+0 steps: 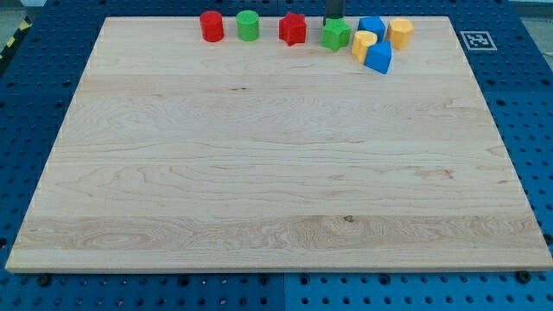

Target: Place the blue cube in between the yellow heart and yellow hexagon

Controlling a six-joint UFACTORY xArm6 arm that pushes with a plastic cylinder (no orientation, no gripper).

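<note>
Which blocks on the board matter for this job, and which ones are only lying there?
For the job: blue cube, yellow heart, yellow hexagon, my tip.

Lying about: red cylinder, green cylinder, red star, green star, second blue block.

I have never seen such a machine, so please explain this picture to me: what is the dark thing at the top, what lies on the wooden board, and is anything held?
There is one picture, from one camera looking down at a wooden board on a blue perforated table. The dark thing is the robot arm's rod; my tip only pushes blocks, it holds nothing. It stands at the view's top, just behind the green star. Along that edge, from the view's left: a red cylinder, a green cylinder, a red star, the green star, then a tight cluster: blue cube, yellow heart, yellow hexagon and another blue block.
</note>
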